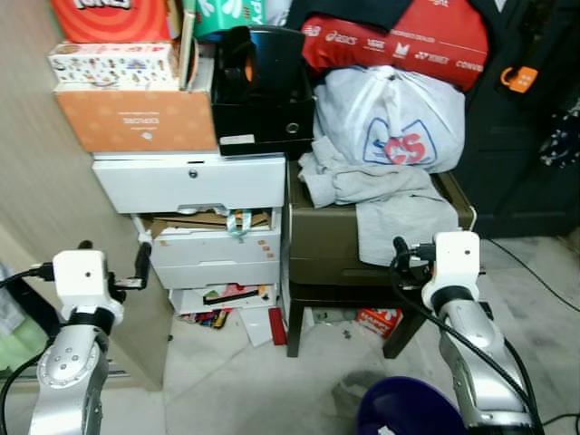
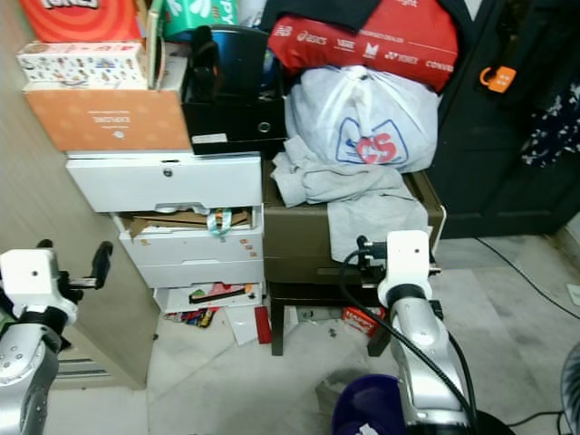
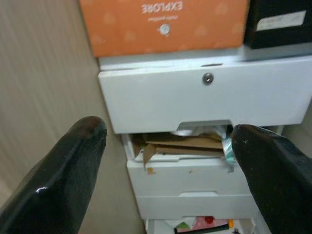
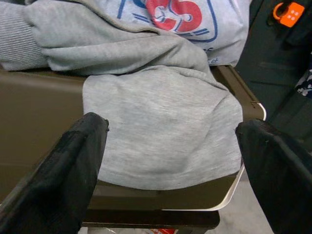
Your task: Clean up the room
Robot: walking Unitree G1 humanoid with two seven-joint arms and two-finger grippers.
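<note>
the right gripper (image 4: 168, 161) is raised in front of a dark olive cabinet (image 1: 322, 240), fingers spread wide and holding nothing. between its fingers (image 4: 73, 165) the right wrist view shows a grey garment (image 4: 161, 131), which lies on the cabinet top and drapes over the front edge. a white plastic bag (image 1: 390, 118) with a red and blue logo sits on the cabinet just behind the garment, touching it, and a red bag (image 1: 399, 36) rests on top of the white one.

the left gripper (image 3: 168, 165) is raised before a white drawer unit (image 1: 195, 181), fingers also wide apart and empty. the second drawer stands partly open, with brown cardboard (image 3: 185, 144) protruding from it. an orange box (image 1: 136, 118) sits on top of the unit, beside a black box (image 1: 263, 113).

papers and small items (image 1: 231, 304) lie at the base of the drawer unit and on the floor (image 1: 236, 381). a dark blue bin (image 1: 408, 408) stands near the right arm.
</note>
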